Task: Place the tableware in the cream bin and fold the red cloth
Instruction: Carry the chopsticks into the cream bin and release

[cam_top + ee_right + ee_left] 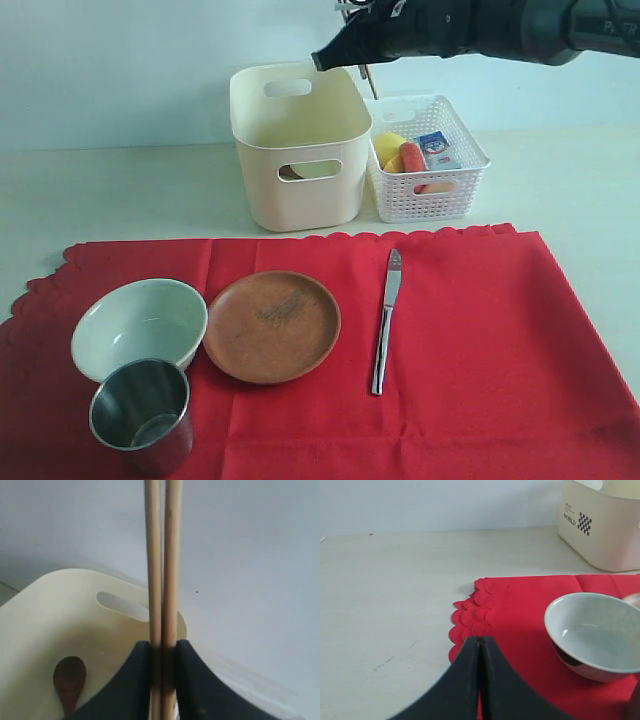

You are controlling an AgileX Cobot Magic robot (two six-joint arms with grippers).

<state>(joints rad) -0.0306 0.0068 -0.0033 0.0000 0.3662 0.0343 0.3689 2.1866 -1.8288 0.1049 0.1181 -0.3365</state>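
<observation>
A plain pale wall (pixel 120 70) backs the scene, and an off-white table (pixel 120 190) runs up to it, bare on the far left. The red cloth (pixel 480 340) lies spread flat over the near half of the table, its scalloped edge facing the bins. Behind it stands the cream bin (pixel 300 205), with a white lattice basket (pixel 425 205) of food just beside it on the right.

On the cloth, the round brown plate (pixel 272 326) sits near the middle. The pale bowl (pixel 140 325) is at its left, the steel cup (pixel 140 415) is in front of the bowl, and the silver knife (pixel 386 310) lies to the right, apart from the plate.

The right gripper (pixel 162 649) hangs above the bin's far rim, clamped on the wooden chopsticks (pixel 163 555). A dark wooden spoon (pixel 69 680) already lies inside the bin. The left gripper (pixel 479 641) is pressed together and empty, over the cloth's left edge near the bowl.
</observation>
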